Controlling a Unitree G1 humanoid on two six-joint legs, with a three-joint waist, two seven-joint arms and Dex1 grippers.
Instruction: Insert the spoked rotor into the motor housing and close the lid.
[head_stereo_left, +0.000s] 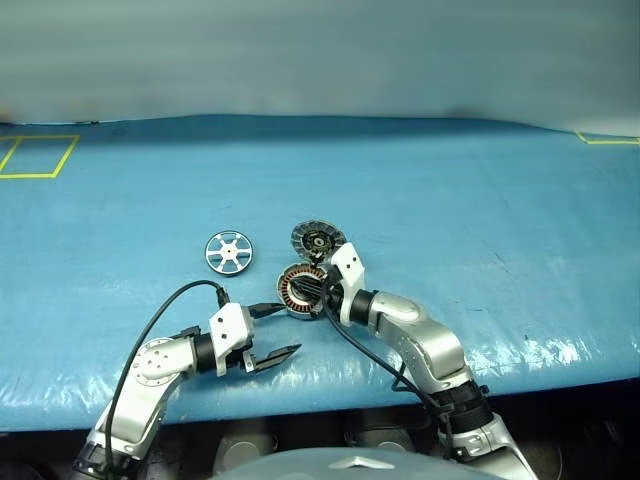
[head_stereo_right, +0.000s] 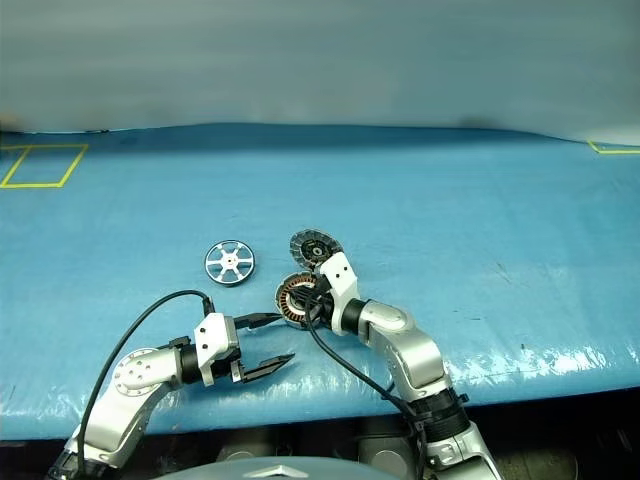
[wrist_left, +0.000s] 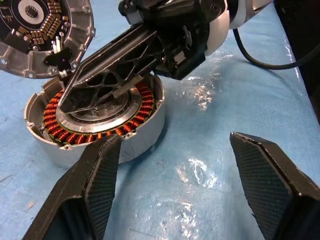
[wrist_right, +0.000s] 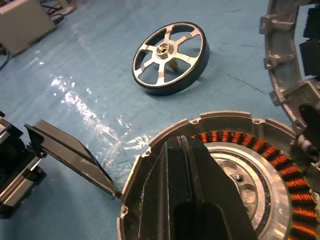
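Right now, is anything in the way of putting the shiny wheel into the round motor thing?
Yes. The right gripper, shut, rests over the open top of the motor housing, where the spoked rotor must go. The lid is swung open, so it blocks nothing. The blue table between rotor and housing looks bare.

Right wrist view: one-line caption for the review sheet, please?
Shut right hand over the open motor housing; spoked rotor lies apart.

spoked rotor (head_stereo_left: 229, 252) flat — apart; motor housing (head_stereo_left: 301, 290) open; lid (head_stereo_left: 318, 238) up
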